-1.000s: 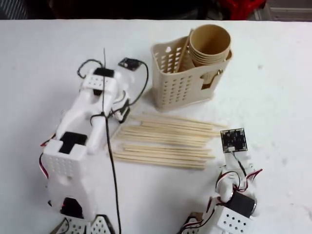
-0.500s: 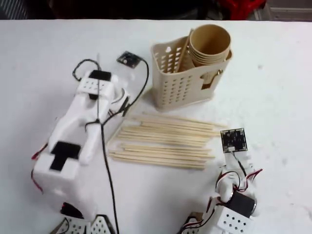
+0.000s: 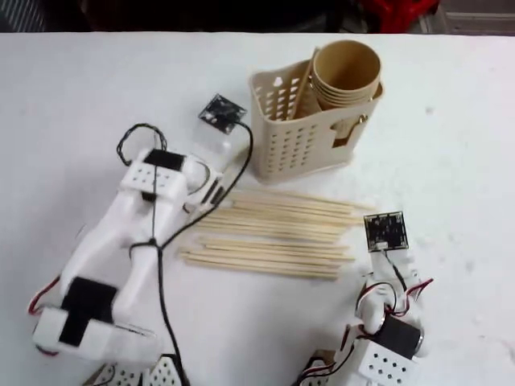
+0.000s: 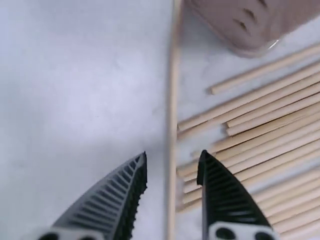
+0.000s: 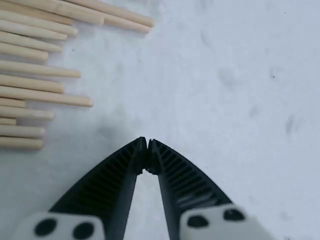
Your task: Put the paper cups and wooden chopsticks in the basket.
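Observation:
A beige slotted basket (image 3: pixel 294 137) stands at the back of the table with stacked paper cups (image 3: pixel 348 74) and one chopstick (image 3: pixel 305 87) inside. A pile of wooden chopsticks (image 3: pixel 273 233) lies flat in front of it. My left gripper (image 4: pixel 172 159) is open low over the pile's left ends, with a single loose chopstick (image 4: pixel 173 100) running between its fingers. The basket's corner (image 4: pixel 240 22) shows just beyond. My right gripper (image 5: pixel 147 143) is shut and holds nothing, on bare table beside the pile's right ends (image 5: pixel 45 95).
The left arm (image 3: pixel 129 233) stretches from the front left corner toward the pile, a black cable (image 3: pixel 157 265) draped along it. The right arm (image 3: pixel 386 322) sits folded at the front right. White table lies open on both far sides.
The left arm has drawn back toward the table's front, bringing its gripper from near the basket down to the left ends of the chopstick pile. The right arm has not moved.

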Tool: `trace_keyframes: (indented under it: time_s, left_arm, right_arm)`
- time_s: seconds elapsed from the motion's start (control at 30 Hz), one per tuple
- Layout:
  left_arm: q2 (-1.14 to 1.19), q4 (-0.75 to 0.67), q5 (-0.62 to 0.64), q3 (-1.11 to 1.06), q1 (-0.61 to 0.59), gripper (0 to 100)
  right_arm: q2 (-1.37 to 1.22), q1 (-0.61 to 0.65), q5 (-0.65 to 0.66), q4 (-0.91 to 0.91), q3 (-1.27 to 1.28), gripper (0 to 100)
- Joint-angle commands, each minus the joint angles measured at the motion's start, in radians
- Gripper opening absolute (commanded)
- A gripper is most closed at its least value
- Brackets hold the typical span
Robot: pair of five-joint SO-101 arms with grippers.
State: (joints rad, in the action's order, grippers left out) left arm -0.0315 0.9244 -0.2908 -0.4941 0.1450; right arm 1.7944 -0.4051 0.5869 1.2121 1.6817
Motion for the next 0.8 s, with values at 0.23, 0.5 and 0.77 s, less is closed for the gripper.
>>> trace_keyframes:
  time_s: [0.23, 0.5, 0.77]
  left_arm:
    - [0.337, 0.028, 0.008, 0.287, -0.059, 18]
    - [0.412, 0.055, 0.014, 0.341, -0.113, 18]
    - [0.418, 0.097, 0.015, 0.347, -0.139, 18]
  right_arm:
    - [-0.001, -0.004, 0.008, -0.015, 0.009, 2.1]
    - [-0.001, -0.004, 0.008, -0.015, 0.009, 2.1]
    - [-0.001, -0.005, 0.008, -0.015, 0.009, 2.1]
